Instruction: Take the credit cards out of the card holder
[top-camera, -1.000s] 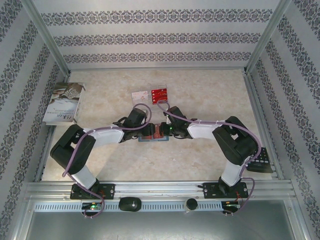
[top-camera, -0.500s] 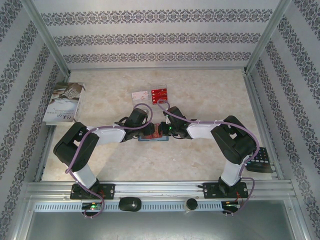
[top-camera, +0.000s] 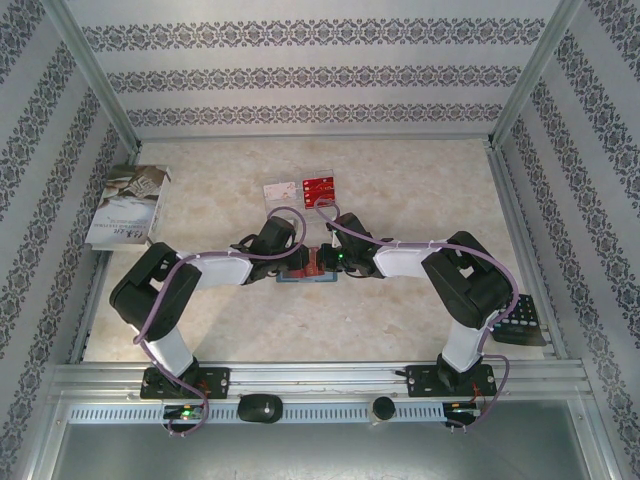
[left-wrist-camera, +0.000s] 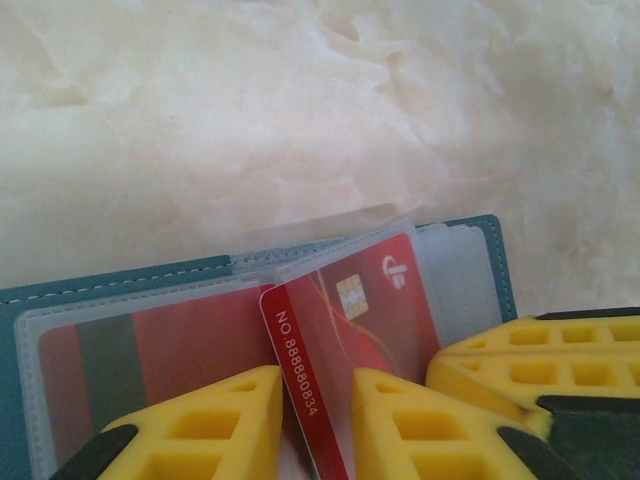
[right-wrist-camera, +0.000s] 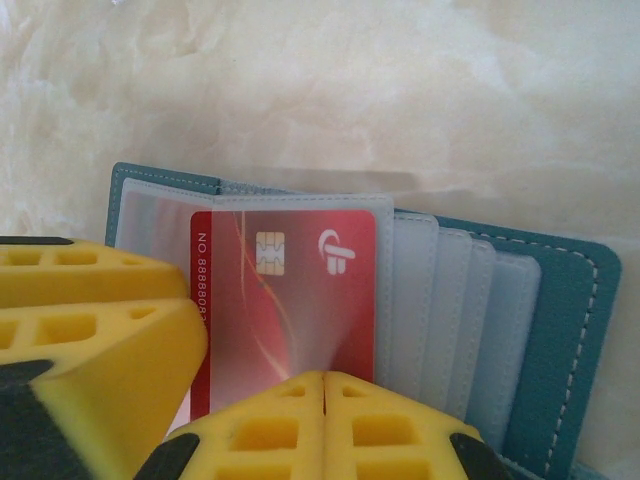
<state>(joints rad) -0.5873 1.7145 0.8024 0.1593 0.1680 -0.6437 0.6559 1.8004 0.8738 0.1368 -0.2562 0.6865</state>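
Teal card holder (top-camera: 305, 279) is lying mid-table in the top view. I am crowding it with my left gripper (top-camera: 293, 262) from the left and my right gripper (top-camera: 328, 262) from the right, while white and red cards (top-camera: 320, 186) are lying in clear plastic beyond it.

Through my left wrist, I am straddling the red card (left-wrist-camera: 300, 370) with narrowed fingers (left-wrist-camera: 210, 420). Whether they are pinching it I cannot tell. Its numbered edge is running straight away from my gap, so I judge the pull comes straight back.

Through my right wrist, my pads (right-wrist-camera: 270, 430) are pressing together, tips sitting over the red card.
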